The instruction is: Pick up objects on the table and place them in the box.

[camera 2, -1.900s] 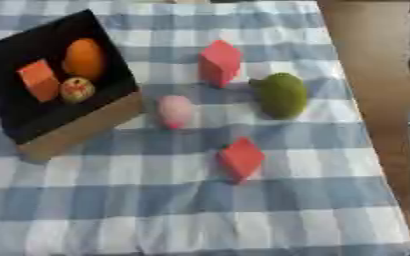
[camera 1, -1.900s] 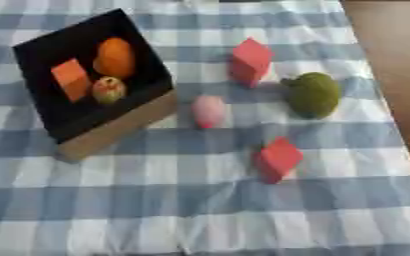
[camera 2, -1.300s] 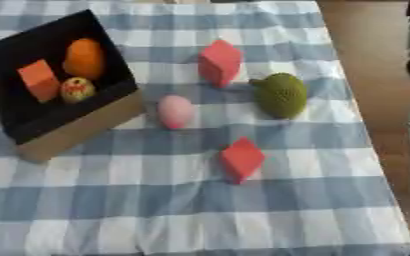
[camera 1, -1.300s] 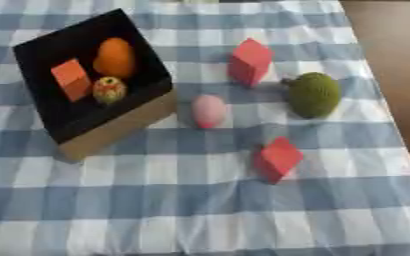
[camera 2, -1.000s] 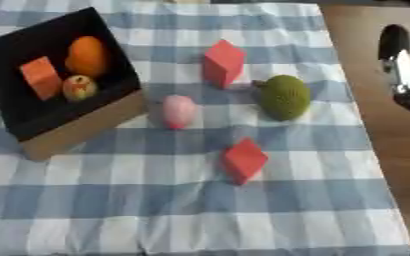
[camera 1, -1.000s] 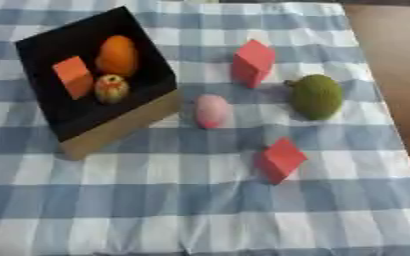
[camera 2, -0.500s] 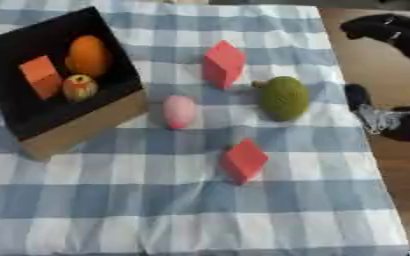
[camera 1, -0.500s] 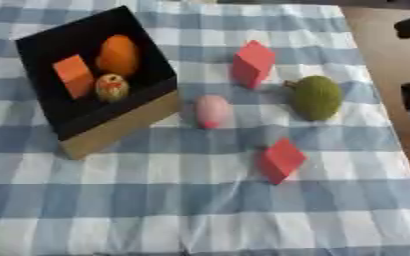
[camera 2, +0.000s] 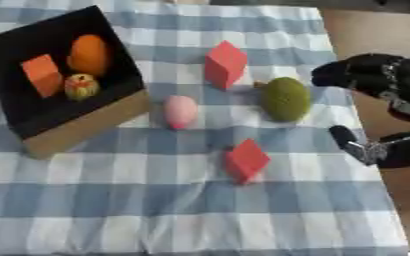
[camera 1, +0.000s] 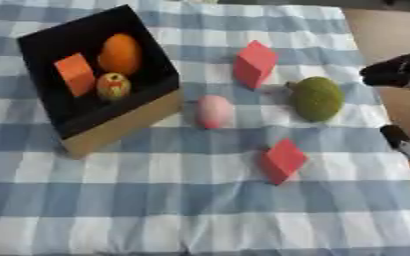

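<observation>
A black box [camera 1: 42,42] with tan outer walls sits at the far left of the checked cloth. Inside it lie an orange cube [camera 1: 75,74], an orange fruit [camera 1: 119,53] and a small red-yellow fruit [camera 1: 113,85]. On the cloth lie a red cube [camera 2: 225,63], a pink egg shape [camera 2: 180,110], a green bumpy fruit [camera 2: 285,98] and a second red cube [camera 2: 244,159]. My right hand [camera 2: 372,74] hovers just right of the green fruit, open, with fingers above and its thumb [camera 2: 346,138] below, holding nothing. My left hand shows in neither view.
The cloth's right edge [camera 2: 357,115] runs just beside the green fruit, with brown table top beyond it. Blue-and-white checked cloth [camera 1: 156,210] covers most of the table.
My right hand has come in from the right edge and moved left toward the green fruit. The objects on the cloth have stayed put.
</observation>
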